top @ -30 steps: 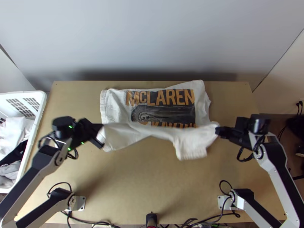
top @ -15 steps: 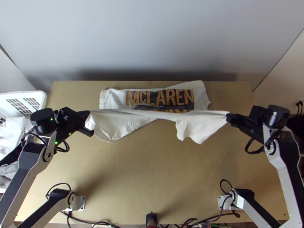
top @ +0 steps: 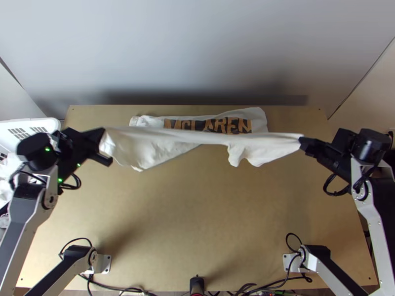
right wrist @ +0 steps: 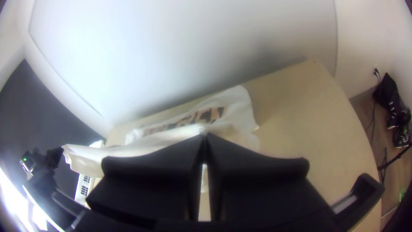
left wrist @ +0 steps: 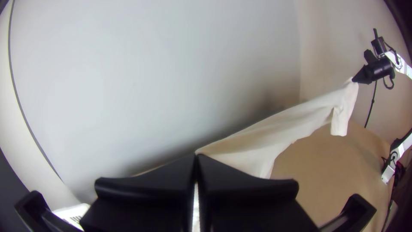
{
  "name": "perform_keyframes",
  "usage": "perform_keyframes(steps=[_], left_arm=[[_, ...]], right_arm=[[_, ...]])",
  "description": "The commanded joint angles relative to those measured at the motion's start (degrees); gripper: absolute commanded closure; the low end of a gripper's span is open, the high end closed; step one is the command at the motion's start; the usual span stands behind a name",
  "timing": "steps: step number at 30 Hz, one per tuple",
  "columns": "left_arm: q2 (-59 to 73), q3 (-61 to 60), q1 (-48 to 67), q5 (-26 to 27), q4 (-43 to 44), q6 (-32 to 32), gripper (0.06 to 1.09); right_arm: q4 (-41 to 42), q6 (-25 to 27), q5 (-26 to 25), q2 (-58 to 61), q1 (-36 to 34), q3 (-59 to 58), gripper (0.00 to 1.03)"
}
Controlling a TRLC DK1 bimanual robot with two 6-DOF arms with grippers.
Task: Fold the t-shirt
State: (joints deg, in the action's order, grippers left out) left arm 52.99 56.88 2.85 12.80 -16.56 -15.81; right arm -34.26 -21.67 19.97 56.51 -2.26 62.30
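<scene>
Well, from the top, a white basket (top: 37, 123) sits by the tabletop's left edge, a wall (top: 197, 49) stands past the far edge, and black cords (top: 126, 290) run along the near edge. The t-shirt (top: 143, 148) lies near the far edge, one side lifted between the left claw (top: 103, 132) and right claw (top: 300, 141); wood shows nearer. In the left wrist view, the left claw (left wrist: 197, 155) pinches cloth. In the right wrist view, the right claw (right wrist: 205, 135) pinches cloth too.
</scene>
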Motion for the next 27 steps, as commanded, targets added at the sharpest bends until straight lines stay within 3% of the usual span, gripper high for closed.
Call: perform_keyframes(steps=[1,5,12,27], left_arm=[[0.4,8.1,-0.7,-1.5,3.5,4.0,1.05],[2.0,12.6,-1.5,-2.3,6.4,10.8,1.05],[6.0,24.8,-2.2,-4.4,7.6,17.4,1.05],[7.4,38.9,-2.9,-6.3,5.0,20.3,1.05]], right_arm=[[3.7,-2.4,-0.2,0.1,1.4,5.4,1.0],[8.2,-2.1,-5.2,1.5,4.5,11.9,1.0],[11.7,-1.4,-8.0,5.6,4.5,26.8,1.0],[12.5,-1.8,-8.5,7.0,3.8,46.9,1.0]])
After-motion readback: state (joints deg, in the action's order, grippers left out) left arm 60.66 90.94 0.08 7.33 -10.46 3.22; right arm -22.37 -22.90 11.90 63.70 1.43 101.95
